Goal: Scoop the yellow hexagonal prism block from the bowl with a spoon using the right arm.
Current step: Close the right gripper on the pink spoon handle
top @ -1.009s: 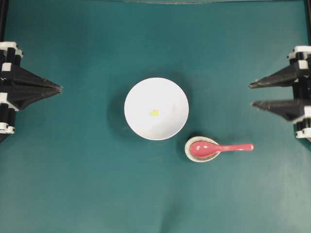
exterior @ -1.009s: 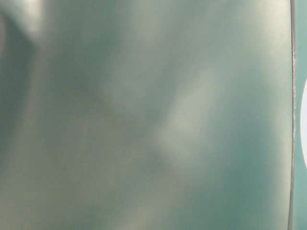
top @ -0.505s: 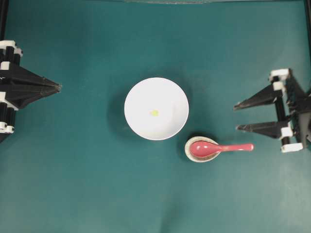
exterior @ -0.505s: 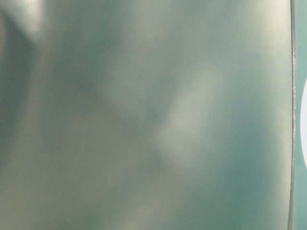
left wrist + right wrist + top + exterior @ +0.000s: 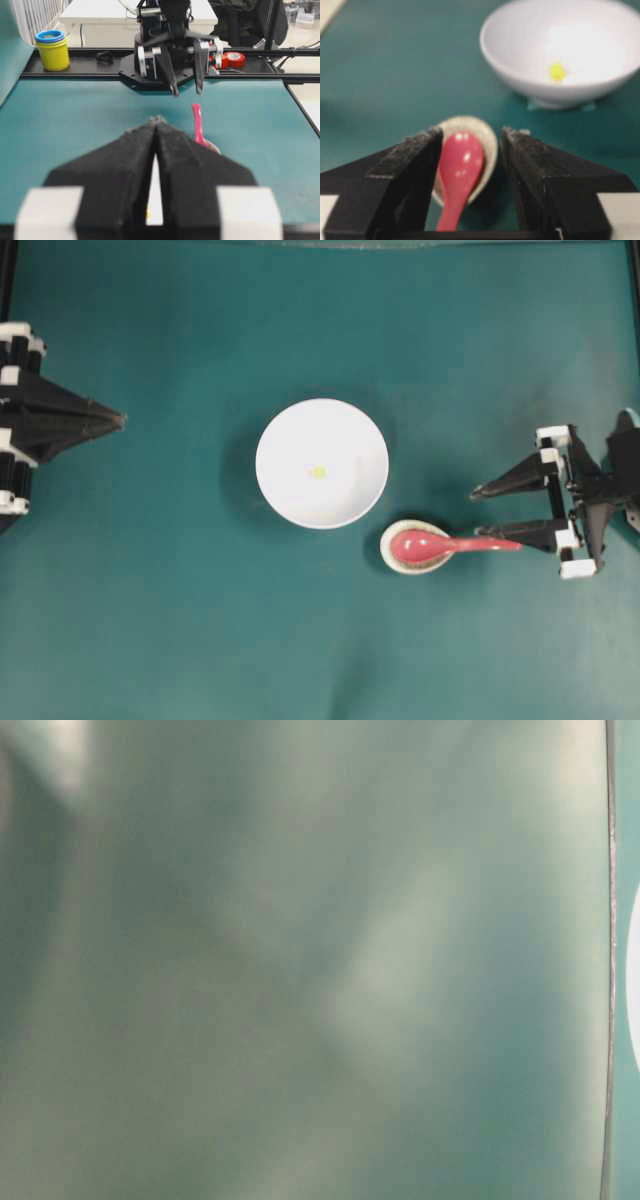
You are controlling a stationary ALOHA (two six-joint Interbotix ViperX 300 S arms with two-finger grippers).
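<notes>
Right gripper (image 5: 485, 515) spread wide, nothing gripped, fingers still above the table near spoon (image 5: 452, 544) handle. Arm reaches in from right edge. Spoon scoop rests in speckled spoon rest (image 5: 397, 556), just beside bowl (image 5: 285, 435). Yellow hexagonal prism block (image 5: 318, 472) sits in bowl. Left gripper (image 5: 120, 421) closed, empty, far left.

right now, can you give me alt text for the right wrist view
Between the open fingers of the right gripper, a pink spoon lies with its scoop in a speckled rest on the green table. Beyond it, a white bowl holds a small yellow block.
</notes>
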